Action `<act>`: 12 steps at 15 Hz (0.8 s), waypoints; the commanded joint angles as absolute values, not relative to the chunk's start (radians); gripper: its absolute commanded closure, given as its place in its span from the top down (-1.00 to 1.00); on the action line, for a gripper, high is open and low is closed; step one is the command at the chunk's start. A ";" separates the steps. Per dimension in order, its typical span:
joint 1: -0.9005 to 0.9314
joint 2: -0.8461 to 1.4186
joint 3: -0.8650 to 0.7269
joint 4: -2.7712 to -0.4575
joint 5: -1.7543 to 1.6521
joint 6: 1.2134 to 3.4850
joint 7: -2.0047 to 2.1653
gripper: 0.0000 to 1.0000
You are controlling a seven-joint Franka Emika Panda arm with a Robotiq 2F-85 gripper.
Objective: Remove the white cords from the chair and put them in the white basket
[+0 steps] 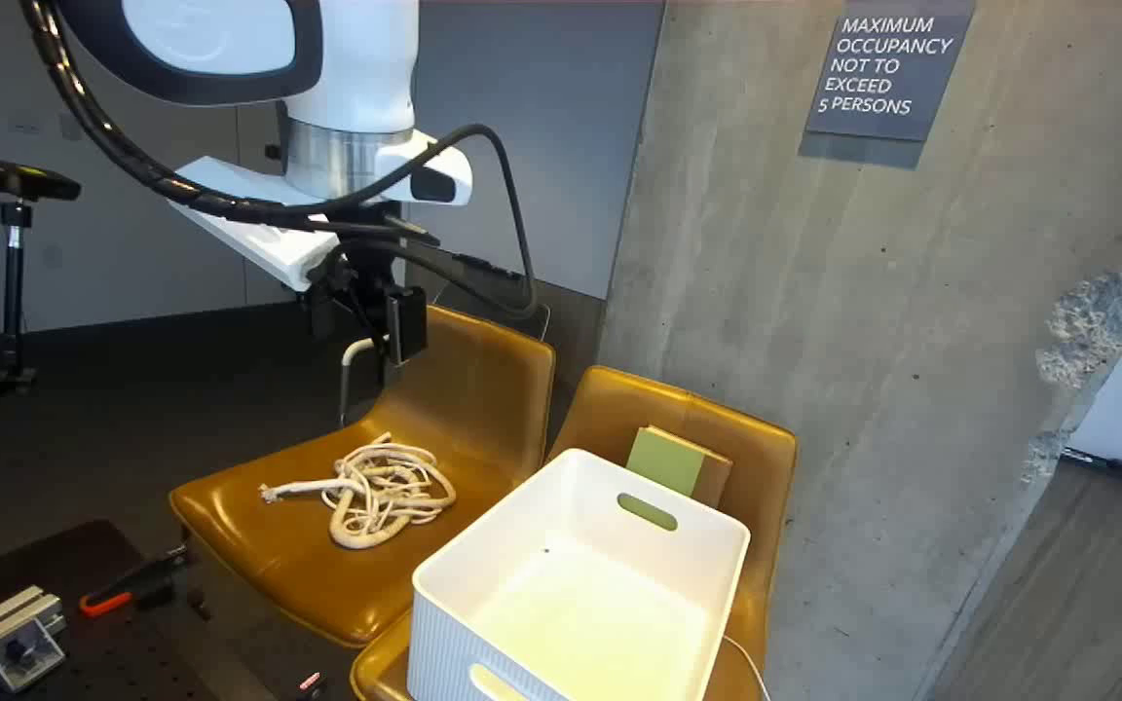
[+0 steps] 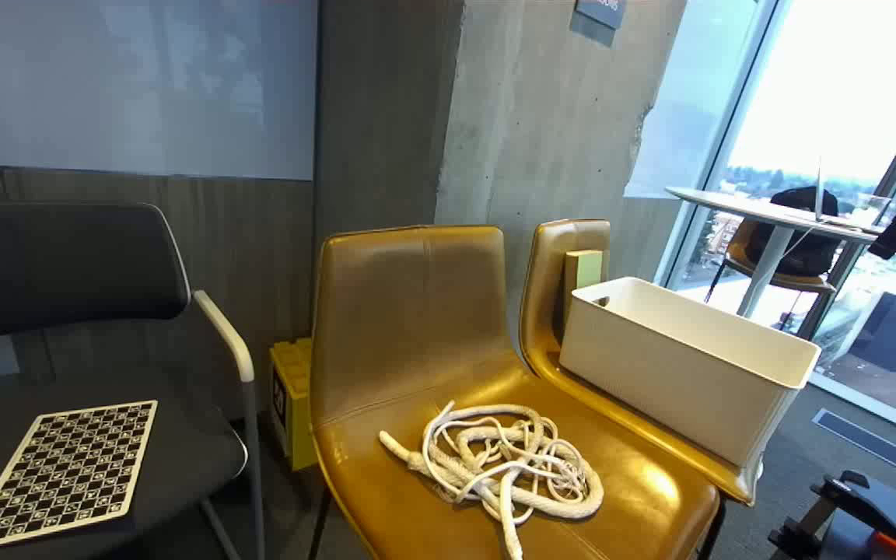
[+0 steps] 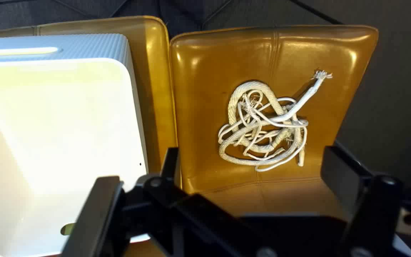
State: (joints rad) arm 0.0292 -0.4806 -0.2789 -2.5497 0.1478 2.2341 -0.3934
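Gaping, the claw (image 3: pixel 250 162) hung higher than the white cords (image 1: pixel 391 487) tangled on the chair (image 1: pixel 279 550); in both exterior views, the white basket (image 2: pixel 658 373) stood to the right.

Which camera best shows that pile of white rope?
The wrist view: it looks down on the white cords, so their loops spread out and nothing blocks them. Both exterior views show them too, but at a slant.

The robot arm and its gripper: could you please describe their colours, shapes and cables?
The arm is white and rounded, with a dark-rimmed pale cover and a silvery metal collar. Black cables curve along it. The gripper is black, with jointed links and blocky, flat-faced fingers.
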 commanded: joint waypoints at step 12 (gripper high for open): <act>0.233 -0.450 -0.025 -2.635 0.244 2.551 -0.351 1.00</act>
